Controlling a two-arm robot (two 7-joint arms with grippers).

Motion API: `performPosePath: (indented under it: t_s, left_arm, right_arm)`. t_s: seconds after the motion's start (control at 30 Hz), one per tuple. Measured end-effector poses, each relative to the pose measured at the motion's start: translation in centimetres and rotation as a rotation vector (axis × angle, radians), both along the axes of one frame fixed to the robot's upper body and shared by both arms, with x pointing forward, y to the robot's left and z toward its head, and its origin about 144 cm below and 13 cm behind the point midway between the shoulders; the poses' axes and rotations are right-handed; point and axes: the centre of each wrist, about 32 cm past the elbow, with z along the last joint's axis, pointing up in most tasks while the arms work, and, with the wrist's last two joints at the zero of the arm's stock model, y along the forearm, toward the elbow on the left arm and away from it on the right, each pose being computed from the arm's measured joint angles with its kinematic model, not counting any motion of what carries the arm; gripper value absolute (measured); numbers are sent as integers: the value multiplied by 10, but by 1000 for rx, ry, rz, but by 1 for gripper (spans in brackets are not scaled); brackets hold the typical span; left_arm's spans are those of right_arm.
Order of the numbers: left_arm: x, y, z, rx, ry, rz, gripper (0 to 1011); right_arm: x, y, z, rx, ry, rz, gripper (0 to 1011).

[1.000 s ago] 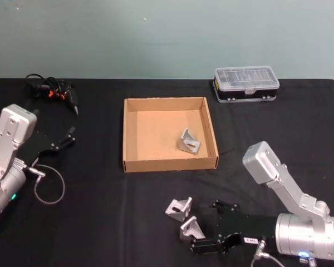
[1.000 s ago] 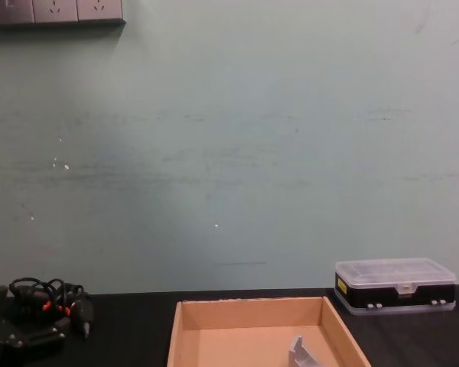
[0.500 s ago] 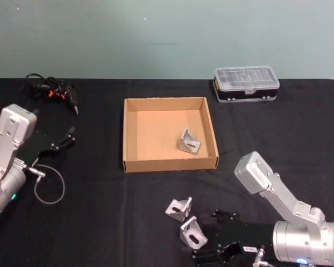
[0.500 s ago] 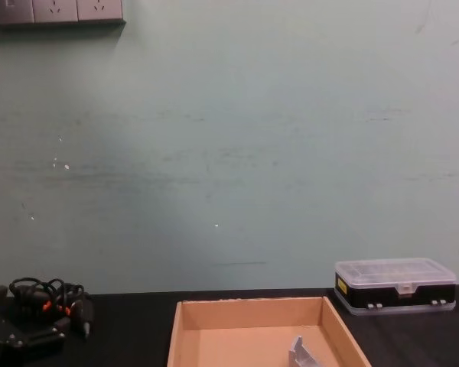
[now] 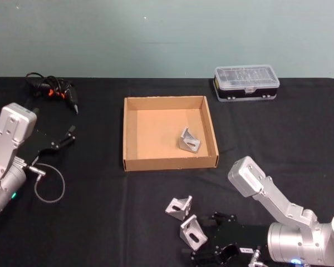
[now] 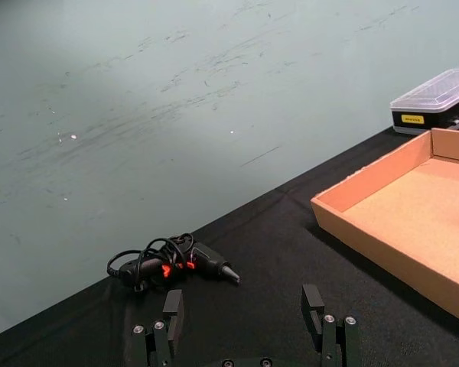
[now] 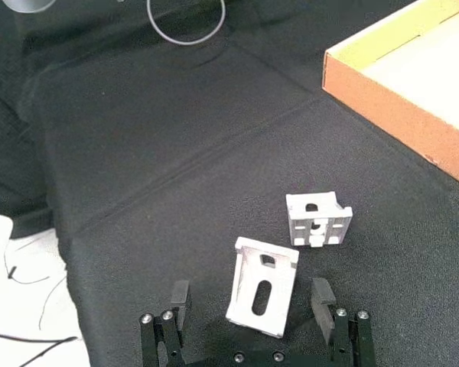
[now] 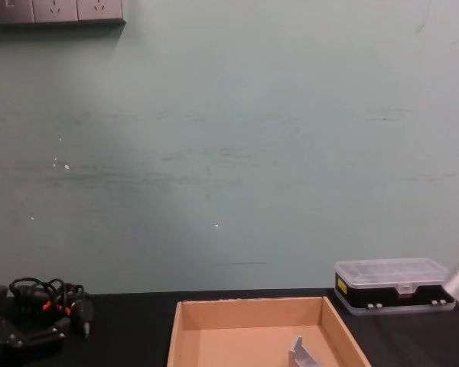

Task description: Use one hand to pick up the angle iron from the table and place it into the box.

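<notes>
Right gripper low over the table, at its near edge and in front of the box. In the right wrist view, the gripper is spread wide, one finger on each side of the angle iron, with a gap to the metal on both sides. The iron rests on the table outside the box, its slotted face turned up. A second iron lies just beside it on the side toward the box, apart from the fingers. A third iron sits inside the box, near the right wall. Left gripper to the left of the box and well apart from it, holding nothing; the left wrist view shows it released, fingers wide. Cables lie at the far left of the table and a case at the far right, beyond the box.
</notes>
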Motion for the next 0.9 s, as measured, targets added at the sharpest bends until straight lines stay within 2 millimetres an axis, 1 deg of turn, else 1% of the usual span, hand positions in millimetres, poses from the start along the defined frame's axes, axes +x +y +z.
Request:
performPosePath:
  t_s: [0.73, 0.83, 0.9]
  left_arm:
    - [0, 0, 0, 0, 0, 0, 1011]
    - [0, 0, 0, 0, 0, 0, 1011]
    - [0, 0, 0, 0, 0, 0, 1011]
  right_arm:
    - [5, 4, -1, 4, -18, 11, 1003]
    - [5, 4, -1, 4, -20, 12, 982]
    - [6, 4, -2, 4, -22, 14, 932]
